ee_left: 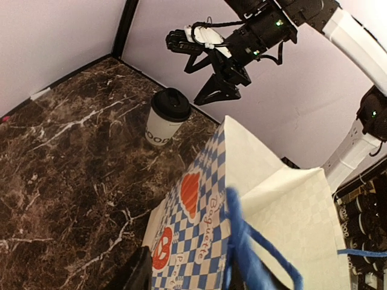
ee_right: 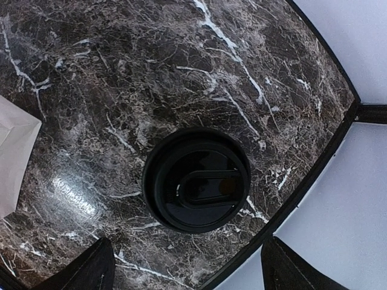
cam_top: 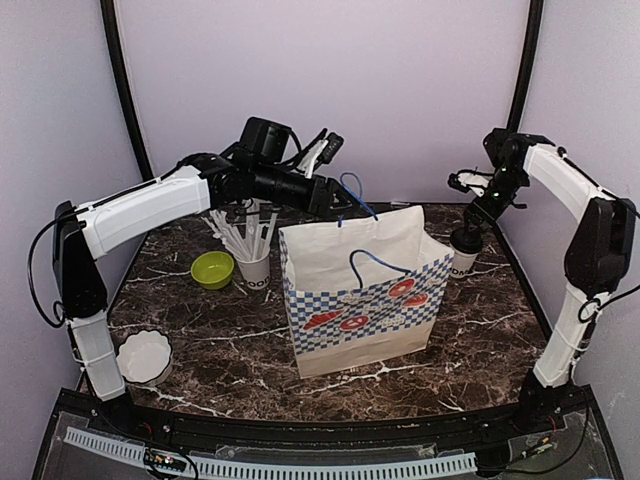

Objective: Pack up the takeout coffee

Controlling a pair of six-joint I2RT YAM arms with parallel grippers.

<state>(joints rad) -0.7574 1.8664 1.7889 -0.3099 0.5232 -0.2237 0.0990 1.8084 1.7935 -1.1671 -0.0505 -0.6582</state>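
One takeout coffee (cam_top: 464, 253), a white cup with a black lid (ee_right: 196, 179), stands on the table right of the paper bag (cam_top: 365, 300). My right gripper (cam_top: 468, 226) hangs straight above it. It is open, and its two fingertips (ee_right: 91, 266) show wide apart on either side of the lid without touching it. My left gripper (cam_top: 335, 200) is over the bag's back left rim, beside the blue handle (ee_left: 242, 241). Its jaws stand apart; one finger (ee_left: 136, 275) shows outside the checkered bag wall (ee_left: 199, 205). The handle looks blurred and loose. The same cup (ee_left: 168, 116) also shows in the left wrist view.
A white cup with straws (cam_top: 252, 262) and a green bowl (cam_top: 212, 268) stand left of the bag. A white fluted dish (cam_top: 144, 355) sits near the front left corner. The table's right edge (ee_right: 314, 175) runs close to the coffee.
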